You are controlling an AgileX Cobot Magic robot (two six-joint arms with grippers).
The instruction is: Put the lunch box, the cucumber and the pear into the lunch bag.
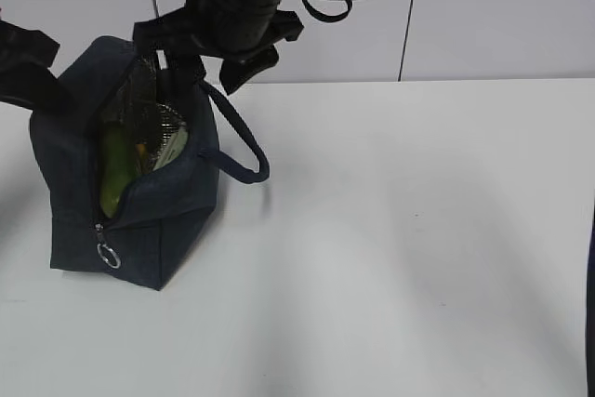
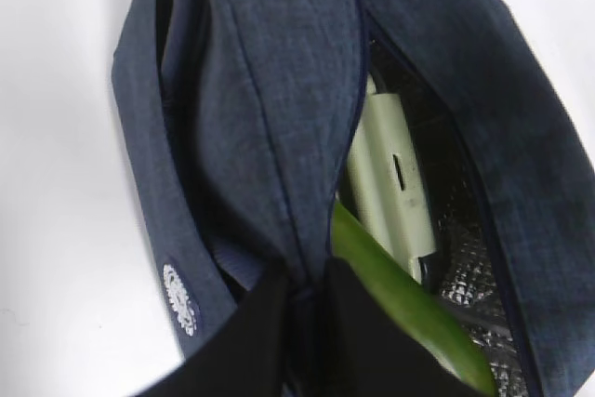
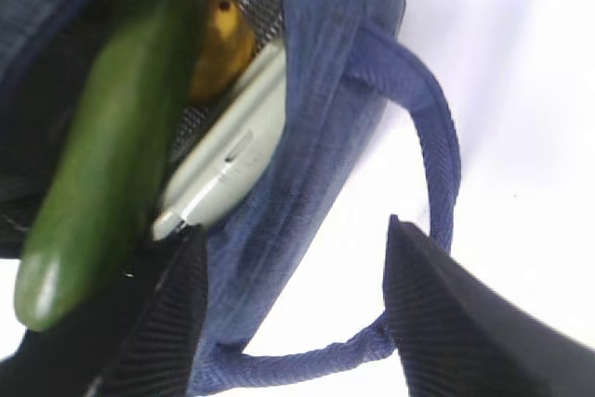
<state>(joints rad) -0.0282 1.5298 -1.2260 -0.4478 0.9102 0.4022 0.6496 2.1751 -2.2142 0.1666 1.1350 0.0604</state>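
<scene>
The dark navy lunch bag [image 1: 149,230] stands open at the left on the white table. Inside it lie the green cucumber [image 3: 112,137], the yellow pear [image 3: 221,44] and the lunch box [image 3: 232,155] with its pale green lid, also in the left wrist view as cucumber [image 2: 400,295] and lunch box [image 2: 390,183]. My left gripper [image 2: 311,323] is shut on the bag's fabric rim and holds the mouth apart; outside it shows at the bag's far left [image 1: 33,72]. My right gripper [image 3: 297,313] is open above the bag [image 1: 206,67], its fingers either side of the bag's wall and loop handle [image 3: 437,137], clamping nothing.
The silver ring pull [image 1: 109,255] hangs at the bag's near end, and the small white logo [image 2: 179,297] shows on its side. The white table [image 1: 418,248] stretches to the right of the bag. A white wall with a dark seam [image 1: 403,34] stands behind.
</scene>
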